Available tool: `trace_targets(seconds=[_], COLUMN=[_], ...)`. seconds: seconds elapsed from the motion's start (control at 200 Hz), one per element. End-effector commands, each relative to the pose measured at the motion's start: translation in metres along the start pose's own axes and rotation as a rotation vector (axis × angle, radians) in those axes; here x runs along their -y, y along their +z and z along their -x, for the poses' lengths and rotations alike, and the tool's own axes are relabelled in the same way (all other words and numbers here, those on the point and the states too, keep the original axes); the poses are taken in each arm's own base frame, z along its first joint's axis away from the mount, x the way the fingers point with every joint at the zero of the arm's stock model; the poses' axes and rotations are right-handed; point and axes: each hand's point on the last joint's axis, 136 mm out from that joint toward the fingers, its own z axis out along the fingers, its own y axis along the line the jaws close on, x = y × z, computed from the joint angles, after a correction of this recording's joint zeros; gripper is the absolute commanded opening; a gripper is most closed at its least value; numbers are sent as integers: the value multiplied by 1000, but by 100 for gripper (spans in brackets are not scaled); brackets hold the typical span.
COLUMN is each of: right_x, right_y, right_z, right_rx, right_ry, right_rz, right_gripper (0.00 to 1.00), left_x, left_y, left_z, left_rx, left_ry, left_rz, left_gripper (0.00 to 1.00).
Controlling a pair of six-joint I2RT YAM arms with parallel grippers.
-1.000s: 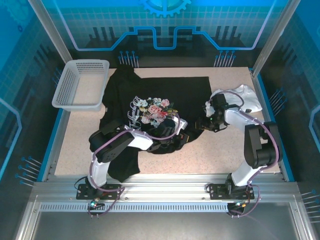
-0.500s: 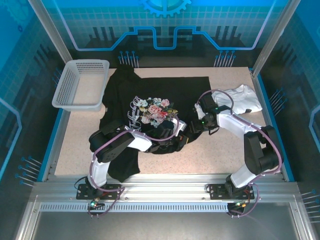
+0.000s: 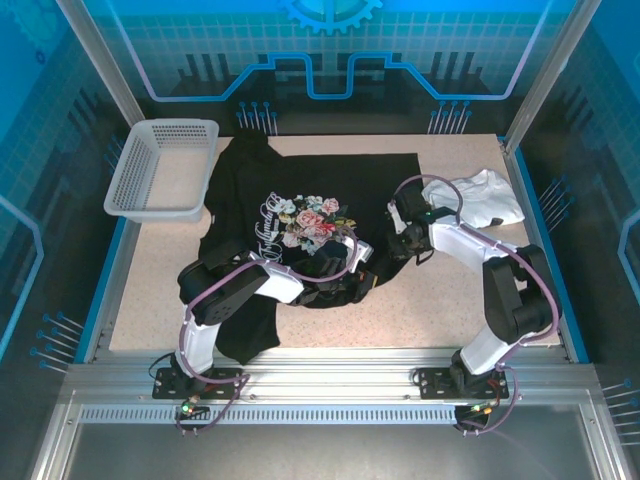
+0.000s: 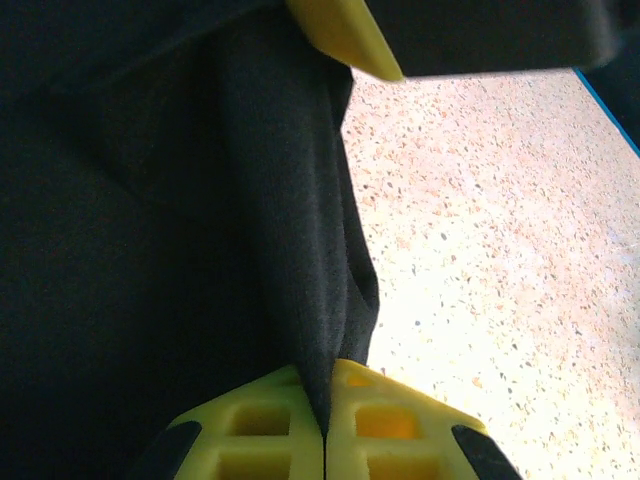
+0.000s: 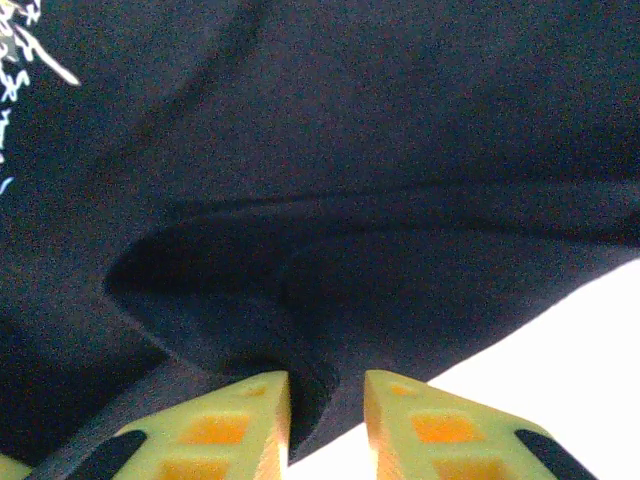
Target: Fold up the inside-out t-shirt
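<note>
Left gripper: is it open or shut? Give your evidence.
Shut: the left gripper pinches a ridge of the t-shirt, its fingers meeting in the left wrist view.

A: What carries everything?

B: A speckled beige desk (image 3: 440,300) with a blue edge.

A: And what lies on it?

B: A black t-shirt (image 3: 370,185) is spread across the middle, floral print up, with its near part bunched. A pale mesh basket (image 3: 125,185) sits at the far left corner, just beside the t-shirt. A crumpled white garment (image 3: 485,195) lies at the far right, near the t-shirt's right edge.
</note>
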Motion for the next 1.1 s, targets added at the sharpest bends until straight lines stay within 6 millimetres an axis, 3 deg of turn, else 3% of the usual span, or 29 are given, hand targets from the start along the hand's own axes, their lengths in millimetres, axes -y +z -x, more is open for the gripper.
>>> trace_targets(seconds=[0.0, 0.205, 0.425, 0.52, 0.725, 1.095], right_x=[1, 4, -7, -13, -20, -20], right_y=[6, 2, -34, -37, -17, 9], right_z=[11, 16, 10, 0, -20, -10], right_rx=[9, 3, 39, 36, -16, -23], right_ry=[-10, 4, 88, 78, 66, 73], right_rz=[-30, 5, 208, 223, 216, 206], right_gripper=[19, 0, 0, 10, 33, 30], left_x=[3, 1, -2, -1, 0, 1], left_y=[-4, -7, -13, -12, -13, -13], left_z=[1, 2, 6, 6, 7, 6], left_rx=[7, 14, 31, 30, 29, 29], left_ry=[-4, -11, -31, -32, -31, -29], left_rz=[-29, -27, -35, -43, -49, -50], left_gripper=[0, 0, 0, 0, 0, 0])
